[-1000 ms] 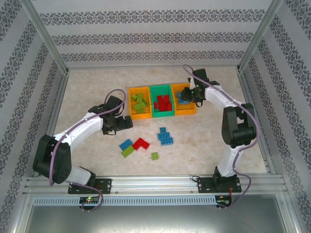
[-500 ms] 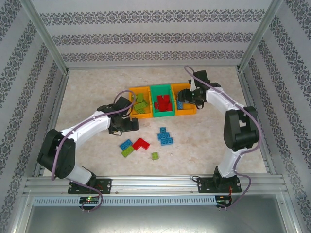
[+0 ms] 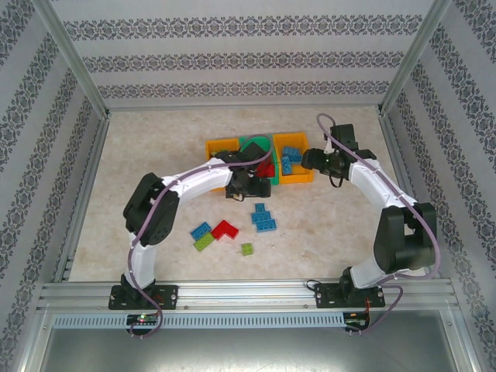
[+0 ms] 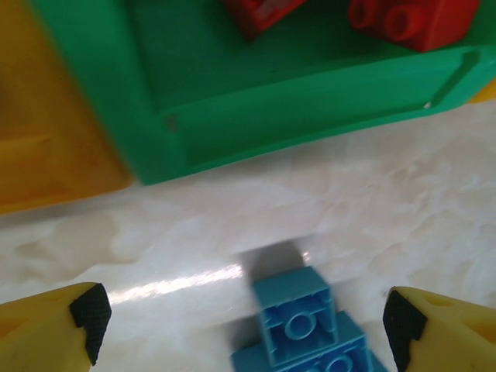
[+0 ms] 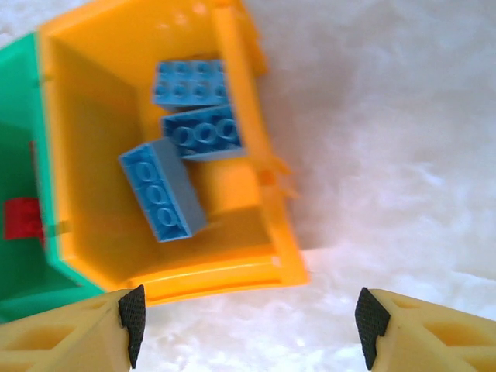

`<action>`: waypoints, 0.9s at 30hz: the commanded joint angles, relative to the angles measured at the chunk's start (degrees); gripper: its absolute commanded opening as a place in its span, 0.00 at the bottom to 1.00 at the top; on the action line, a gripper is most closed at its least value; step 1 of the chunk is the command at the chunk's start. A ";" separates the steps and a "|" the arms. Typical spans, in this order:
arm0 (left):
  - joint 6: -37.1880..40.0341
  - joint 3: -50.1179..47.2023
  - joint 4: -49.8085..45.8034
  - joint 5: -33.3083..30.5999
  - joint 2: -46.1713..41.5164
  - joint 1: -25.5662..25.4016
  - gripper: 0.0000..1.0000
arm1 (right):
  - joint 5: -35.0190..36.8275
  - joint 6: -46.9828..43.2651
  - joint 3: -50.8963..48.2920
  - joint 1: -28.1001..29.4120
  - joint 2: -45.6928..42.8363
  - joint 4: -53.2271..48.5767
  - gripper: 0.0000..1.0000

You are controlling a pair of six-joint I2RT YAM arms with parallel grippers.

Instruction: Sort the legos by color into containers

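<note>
Left wrist: left hand (image 4: 246,318) spread, blue lego (image 4: 296,319) between, near green container (image 4: 310,108) wall

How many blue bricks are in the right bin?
3 bricks: one at the orange bin's far end, one next to it, one tilted nearer the green bin. None seems hidden.

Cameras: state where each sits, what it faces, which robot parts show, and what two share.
Top external: above, behind the bases, looking down at table, both arms, left pincer, right pincer.
Left wrist: on left arm, facing down at blue bricks before the green bin; left fingers.
Right wrist: facing down into the right orange bin; right fingers.
Shared: both wrist views catch the green bin.
</note>
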 commanded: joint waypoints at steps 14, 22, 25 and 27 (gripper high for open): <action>-1.24 7.57 -8.13 2.04 7.28 -4.11 0.77 | 1.98 -0.83 -3.23 -4.84 -1.27 2.93 0.77; -2.11 6.84 -8.13 2.68 7.63 -4.93 0.74 | -7.55 0.07 -0.52 -4.50 6.03 9.97 0.70; -2.23 6.82 -7.93 3.15 7.92 -5.08 0.70 | -9.53 0.58 -0.11 -4.03 7.40 11.52 0.70; -2.35 6.61 -7.89 3.01 7.97 -5.08 0.68 | -10.34 0.77 -0.22 -3.41 7.80 12.59 0.69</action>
